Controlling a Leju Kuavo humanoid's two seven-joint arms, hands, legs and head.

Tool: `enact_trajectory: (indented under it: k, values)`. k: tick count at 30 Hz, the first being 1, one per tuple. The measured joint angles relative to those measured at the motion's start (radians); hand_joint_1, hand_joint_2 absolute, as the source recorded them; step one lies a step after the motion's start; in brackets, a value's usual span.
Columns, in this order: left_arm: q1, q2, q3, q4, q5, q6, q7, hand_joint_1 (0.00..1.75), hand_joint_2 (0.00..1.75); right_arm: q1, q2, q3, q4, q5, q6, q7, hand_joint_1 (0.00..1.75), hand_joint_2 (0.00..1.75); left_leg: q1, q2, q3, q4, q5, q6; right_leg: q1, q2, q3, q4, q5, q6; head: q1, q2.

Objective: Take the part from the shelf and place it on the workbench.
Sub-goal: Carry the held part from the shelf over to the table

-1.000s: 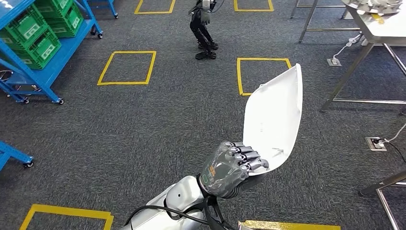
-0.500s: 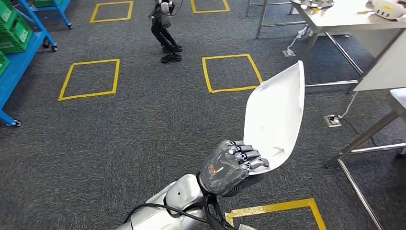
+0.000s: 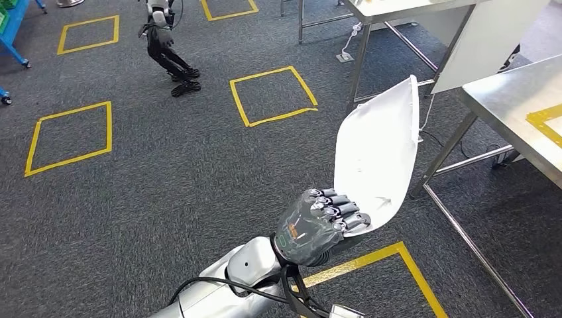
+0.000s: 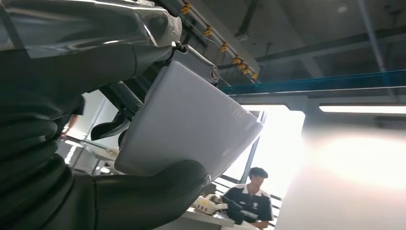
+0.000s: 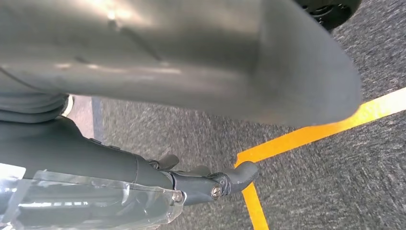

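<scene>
Low in the centre of the head view, the left hand grips the white part by its lower edge, fingers curled over the rim; the part stands tilted up and away toward the upper right. In the left wrist view the thick thumb lies under the part, so the hold looks firm on both faces. The grip and the part's pose match the earlier pictures; nothing has slipped.

What has changed is the whole picture. The blue shelf with green crates has slid out to the upper left corner, the yellow floor squares have drifted left, and a steel counter has come in at the right edge. That is the camera turning with the robot's body, not the things moving. My reading is that the pick is done and the robot is mid-carry, swinging toward the counter, with the placing not yet begun.

The right hand hangs over the carpet and a yellow tape line; its dark fingers look bent with nothing in them, though a blurred grey mass covers much of that view, so I cannot tell its state for certain.

Farther off, the counter is cut by the right edge and its surface is only partly seen. The part hides the floor behind it. Another robot stands at the upper left, its upper body cropped. In the left wrist view a person sits behind a far table, washed out by window glare.
</scene>
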Motion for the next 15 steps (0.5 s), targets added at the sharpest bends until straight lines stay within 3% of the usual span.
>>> enact_trajectory:
  k: [2, 3, 4, 5, 7, 9, 11, 12, 13, 15]
  values:
    - [0.001, 0.003, -0.001, 0.0, 0.002, -0.004, -0.004, 1.75, 1.75, -0.003, 0.0, 0.0, 0.0, -0.004, 0.0, -0.001, 0.0, 0.0, 0.001, -0.029, -0.067, 0.133, -0.051, 0.001, 0.003, 0.025, -0.006, 0.0, 0.004, -0.006, -0.001, 0.0]
    - [0.002, 0.004, -0.003, 0.0, 0.004, -0.007, -0.006, 1.75, 1.75, -0.003, 0.0, -0.001, 0.0, -0.005, 0.0, -0.001, 0.0, 0.0, 0.001, -0.033, -0.085, 0.164, -0.053, 0.004, 0.005, 0.039, -0.008, 0.0, 0.005, -0.007, -0.001, 0.0]
    - [0.002, 0.003, -0.004, 0.0, 0.007, -0.009, -0.008, 1.75, 1.75, -0.003, 0.0, -0.001, 0.0, -0.007, -0.001, -0.002, 0.0, 0.0, 0.0, -0.038, -0.083, 0.153, -0.034, 0.009, 0.006, 0.053, -0.009, 0.0, 0.007, -0.007, 0.0, 0.0]
    - [0.001, 0.002, -0.005, 0.0, 0.009, -0.011, -0.009, 1.75, 1.75, -0.002, 0.0, -0.002, 0.0, -0.008, -0.001, -0.003, 0.0, 0.0, -0.001, -0.046, -0.061, 0.103, 0.0, 0.014, 0.006, 0.068, -0.009, 0.0, 0.009, -0.006, 0.0, 0.0]
    - [-0.002, 0.0, -0.007, 0.0, 0.01, -0.013, -0.009, 1.75, 1.75, -0.004, 0.002, -0.002, 0.0, -0.009, -0.002, -0.004, 0.0, 0.0, -0.002, -0.091, 0.007, -0.04, 0.066, 0.026, 0.005, 0.096, -0.011, 0.001, 0.014, -0.001, 0.0, 0.0]
    - [-0.005, 0.0, -0.009, -0.001, 0.01, -0.013, -0.009, 1.75, 1.75, -0.005, 0.006, -0.002, 0.0, -0.009, -0.002, -0.005, 0.0, 0.0, -0.006, -0.121, 0.041, -0.113, 0.086, 0.03, 0.002, 0.118, -0.017, 0.0, 0.021, 0.01, 0.0, 0.0]
    - [-0.006, -0.004, -0.012, -0.002, 0.01, -0.014, -0.01, 1.75, 1.75, -0.002, 0.009, -0.002, 0.0, -0.009, -0.002, -0.006, 0.0, 0.0, -0.01, -0.105, 0.045, -0.121, 0.089, 0.032, -0.003, 0.141, -0.024, -0.007, 0.03, 0.025, -0.001, 0.0]
    - [-0.007, -0.007, -0.012, -0.003, 0.01, -0.014, -0.01, 1.75, 1.75, 0.0, 0.01, -0.002, 0.0, -0.009, -0.002, -0.006, 0.0, 0.0, -0.01, -0.092, 0.047, -0.126, 0.095, 0.036, -0.003, 0.138, -0.028, -0.006, 0.03, 0.03, 0.0, 0.0]
    - [-0.008, -0.011, -0.013, -0.004, 0.01, -0.015, -0.01, 1.75, 1.75, 0.002, 0.01, -0.002, 0.0, -0.01, -0.002, -0.006, 0.0, 0.0, -0.008, -0.078, 0.049, -0.131, 0.102, 0.042, 0.0, 0.12, -0.038, 0.007, 0.021, 0.034, 0.002, 0.0]
    - [-0.009, -0.015, -0.014, -0.005, 0.014, -0.015, -0.013, 1.75, 1.75, 0.001, 0.01, -0.002, 0.0, -0.011, -0.002, -0.005, 0.0, 0.0, -0.006, -0.045, 0.049, -0.139, 0.111, 0.049, 0.006, 0.058, -0.08, 0.096, -0.033, 0.036, 0.008, 0.0]
